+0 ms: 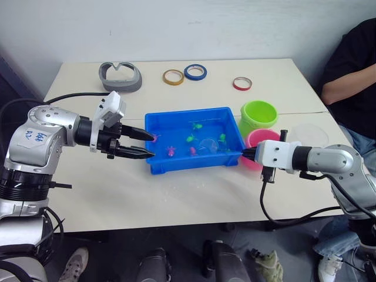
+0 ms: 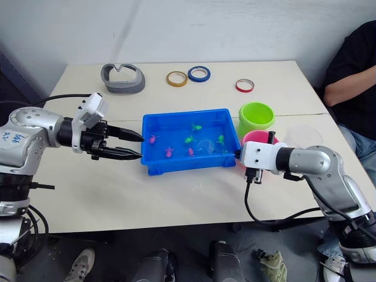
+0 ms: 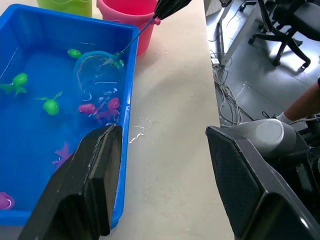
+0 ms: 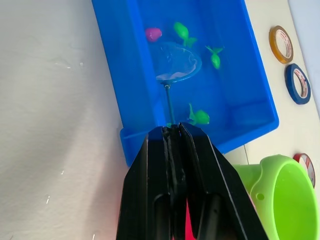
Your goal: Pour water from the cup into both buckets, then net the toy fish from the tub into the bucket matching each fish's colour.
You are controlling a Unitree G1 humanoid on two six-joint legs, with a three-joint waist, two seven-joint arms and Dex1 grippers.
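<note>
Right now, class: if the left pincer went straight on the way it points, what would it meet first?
Probably the tub: the open left pincer points at its near end wall, both fingertips well above the rim. Depth is hard to judge.

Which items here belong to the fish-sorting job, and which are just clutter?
Job:
- shallow bright blue plastic tub
- tiny pink and green plastic fish
- lime green bucket
- pink bucket
- small round net, held by right gripper
- clear plastic cup

Clutter:
- yellow, blue, red tape rolls
- grey curved headband-like piece

Left end effector (image 1: 148, 145) reaches forward with fingers spread; right end effector (image 4: 172, 131) is clamped closed.
</note>
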